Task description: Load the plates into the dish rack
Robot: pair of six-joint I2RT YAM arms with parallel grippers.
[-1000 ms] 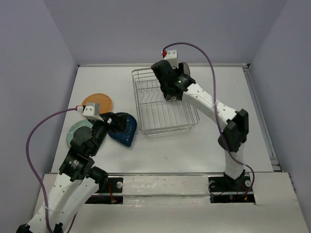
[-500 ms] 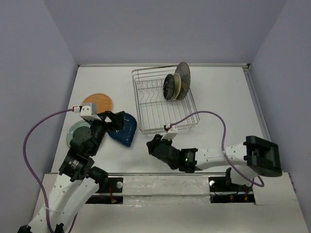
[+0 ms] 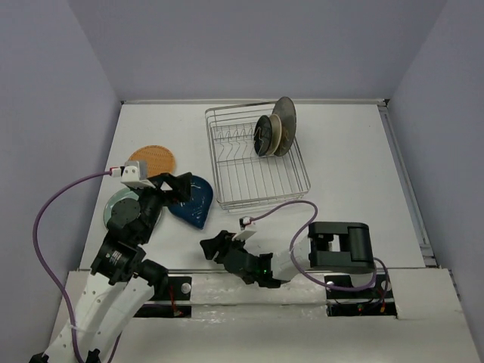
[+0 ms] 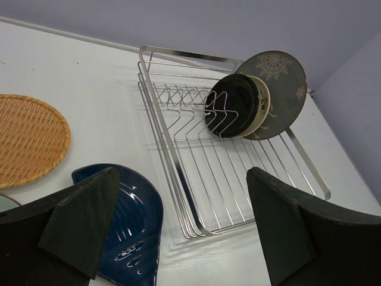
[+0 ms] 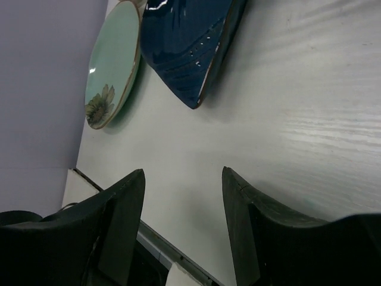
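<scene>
The dish rack [image 3: 257, 159] sat at the far middle of the table with three plates on edge in the right end of its tine row: the glossy black plate [image 3: 264, 137] in front, the cream plate [image 3: 278, 133] behind it and the grey deer plate [image 3: 286, 112] leaning on the back. A second before, the right arm had been reaching over that spot. It had since swung away and folded low near the front edge. The right gripper [image 3: 215, 246] now pointed left, its jaws partly apart with nothing between them. That suggested the third plate was racked and half the job remained.

The dark blue plate [image 3: 193, 200], the orange woven plate [image 3: 151, 160] and the pale teal plate [image 3: 121, 208] lay on the table left of the rack. The left gripper [image 3: 175, 189] had hardly moved above the blue one, its jaws spread wide and empty.

The left wrist view showed the tines holding the racked plates and the free slots to their left. The right wrist view, low over the table, showed the teal plate's flower design and the blue plate's rim just beside it, details the arm hid from above.
</scene>
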